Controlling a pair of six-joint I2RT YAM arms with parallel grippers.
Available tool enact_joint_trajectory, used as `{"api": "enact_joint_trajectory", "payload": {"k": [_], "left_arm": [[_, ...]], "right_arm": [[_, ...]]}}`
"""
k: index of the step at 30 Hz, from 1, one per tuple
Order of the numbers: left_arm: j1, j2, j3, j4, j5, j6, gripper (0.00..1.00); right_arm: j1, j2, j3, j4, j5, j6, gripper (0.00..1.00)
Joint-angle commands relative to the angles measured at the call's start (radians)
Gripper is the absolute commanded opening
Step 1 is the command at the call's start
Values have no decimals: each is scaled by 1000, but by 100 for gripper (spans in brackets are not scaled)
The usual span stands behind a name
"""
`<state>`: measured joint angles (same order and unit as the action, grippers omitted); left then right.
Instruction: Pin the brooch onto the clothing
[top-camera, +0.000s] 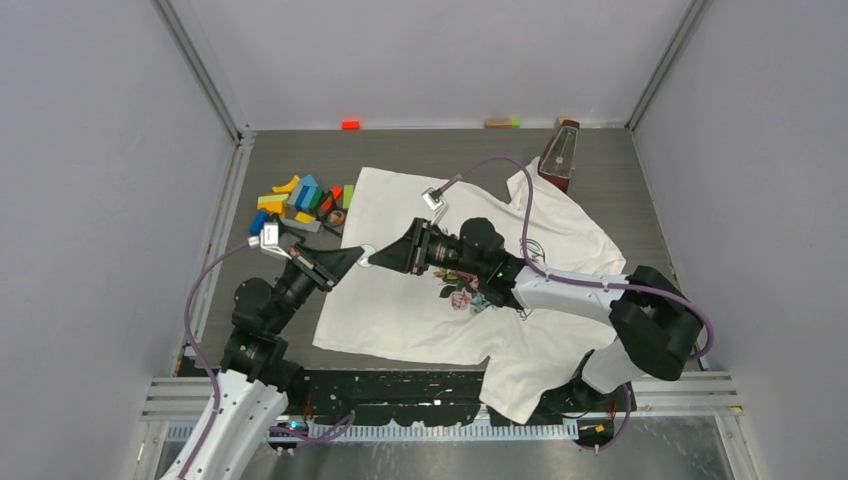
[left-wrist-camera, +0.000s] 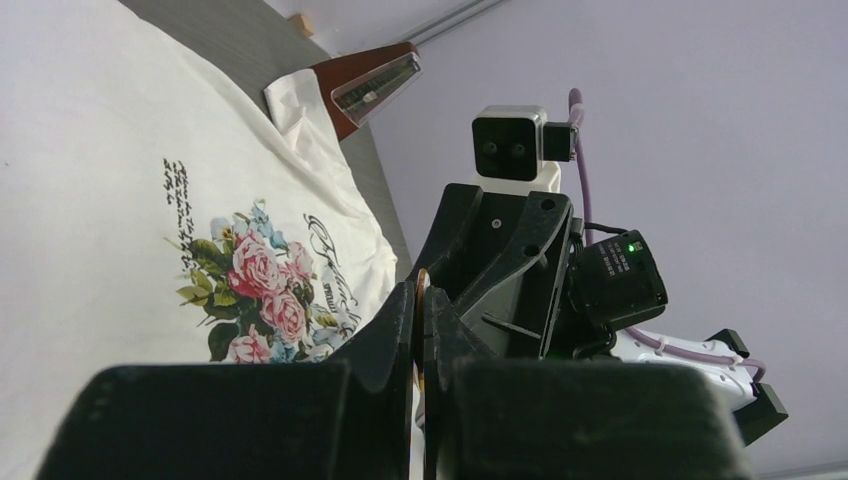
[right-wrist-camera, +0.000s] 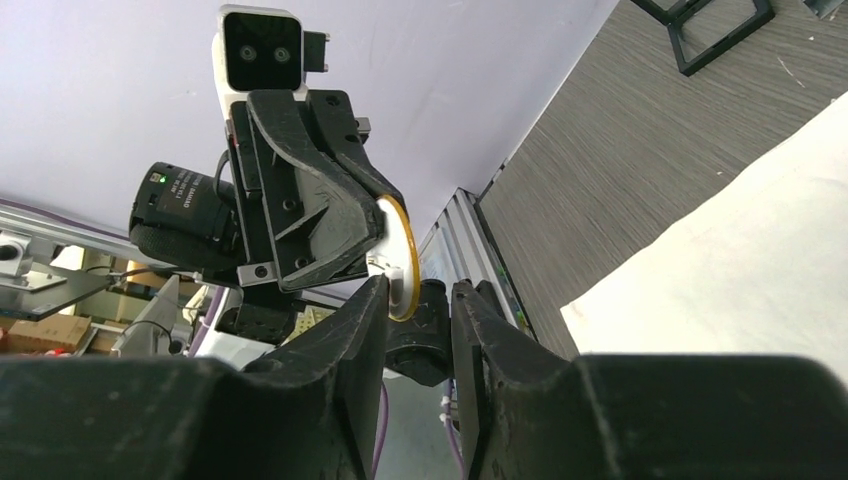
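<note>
A robotics lab cell: plain lilac walls, aluminium frame rails.

My right gripper fills the bottom of the view, its jaws standing apart. The left gripper faces me and pinches the brooch, a white disc with a gold rim seen edge-on. The disc's lower rim dips between my fingers. Beyond, the white clothing lies on the grey table.

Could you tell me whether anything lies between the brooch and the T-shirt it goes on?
Nothing visible does. The left claw holds the brooch raised near the edge of the T-shirt, with the right claw open beside it; the toy blocks lie to one side.
</note>
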<state>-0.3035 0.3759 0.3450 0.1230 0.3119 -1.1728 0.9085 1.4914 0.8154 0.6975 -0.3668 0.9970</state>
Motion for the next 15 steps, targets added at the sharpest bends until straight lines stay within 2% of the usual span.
{"api": "enact_joint_trajectory", "payload": {"k": [1, 5, 10, 15], "left_arm": [[0, -17, -7, 63, -24, -6, 0], [0, -13, -10, 64, -22, -3, 0], [0, -7, -23, 70, -15, -4, 0], [0, 17, -21, 76, 20, 2, 0]], "right_arm": [[1, 4, 9, 113, -19, 20, 34], [1, 11, 10, 139, -34, 24, 30], [1, 19, 15, 149, -51, 14, 21], [0, 0, 15, 129, -42, -15, 3]]}}
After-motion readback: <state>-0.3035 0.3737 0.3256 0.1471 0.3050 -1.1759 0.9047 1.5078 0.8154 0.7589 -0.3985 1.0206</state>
